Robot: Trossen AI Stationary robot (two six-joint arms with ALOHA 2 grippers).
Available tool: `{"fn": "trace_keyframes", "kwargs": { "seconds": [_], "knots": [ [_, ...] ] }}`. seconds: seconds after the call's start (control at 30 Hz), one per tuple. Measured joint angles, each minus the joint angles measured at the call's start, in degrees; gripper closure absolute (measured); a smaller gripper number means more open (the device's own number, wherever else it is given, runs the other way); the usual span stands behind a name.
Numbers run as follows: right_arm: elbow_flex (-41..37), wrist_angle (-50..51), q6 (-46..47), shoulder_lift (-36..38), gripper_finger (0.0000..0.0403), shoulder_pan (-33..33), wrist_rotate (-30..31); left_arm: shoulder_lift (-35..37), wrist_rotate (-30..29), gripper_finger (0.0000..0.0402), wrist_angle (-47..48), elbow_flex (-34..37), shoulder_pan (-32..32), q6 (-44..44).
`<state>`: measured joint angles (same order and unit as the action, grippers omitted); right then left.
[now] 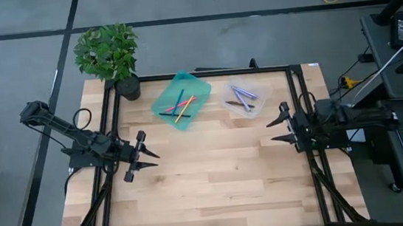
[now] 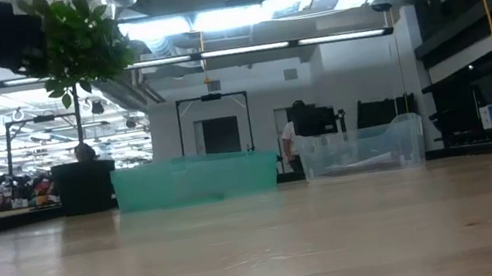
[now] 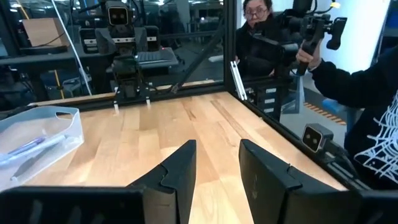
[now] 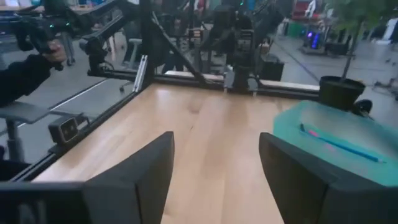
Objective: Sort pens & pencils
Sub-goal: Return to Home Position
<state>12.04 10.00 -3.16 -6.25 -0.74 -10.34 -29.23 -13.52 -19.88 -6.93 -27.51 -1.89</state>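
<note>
Pink, yellow and blue pens and pencils (image 1: 179, 106) lie in a teal tray (image 1: 180, 99) at the table's far middle. Lavender and dark ones (image 1: 242, 98) lie in a clear tray (image 1: 244, 98) to its right. My left gripper (image 1: 148, 156) hangs open by the table's left edge, pointing level toward the right. My right gripper (image 1: 273, 130) hangs open by the right edge, pointing level toward the left. Both are clear of the wood, with nothing between their fingers (image 3: 217, 174) (image 4: 214, 177).
A potted plant (image 1: 111, 56) stands at the table's far left corner. A black frame (image 1: 205, 73) runs along the far and side edges. A person holding control handles (image 3: 311, 37) stands beyond the near edge. The bare wooden top (image 1: 215, 178) stretches between the arms.
</note>
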Motion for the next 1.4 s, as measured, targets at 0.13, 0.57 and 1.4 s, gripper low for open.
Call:
{"fn": "trace_keyframes", "kwargs": {
  "seconds": [0.13,0.57,1.4],
  "knots": [
    [-4.31,-6.63,-1.42,0.44,0.0167,-0.93,2.69,-0.08,0.04,0.0286,1.18,0.14,0.01,-0.06],
    [-11.68,-16.79,-1.81,0.36,0.0167,-1.00,5.32,-0.66,2.08,0.0286,-6.34,6.48,1.66,1.48],
    [-11.68,-14.52,0.09,0.40,0.0167,-1.00,5.28,-0.66,3.96,0.0286,-5.01,6.48,1.64,1.33]
  ]
}}
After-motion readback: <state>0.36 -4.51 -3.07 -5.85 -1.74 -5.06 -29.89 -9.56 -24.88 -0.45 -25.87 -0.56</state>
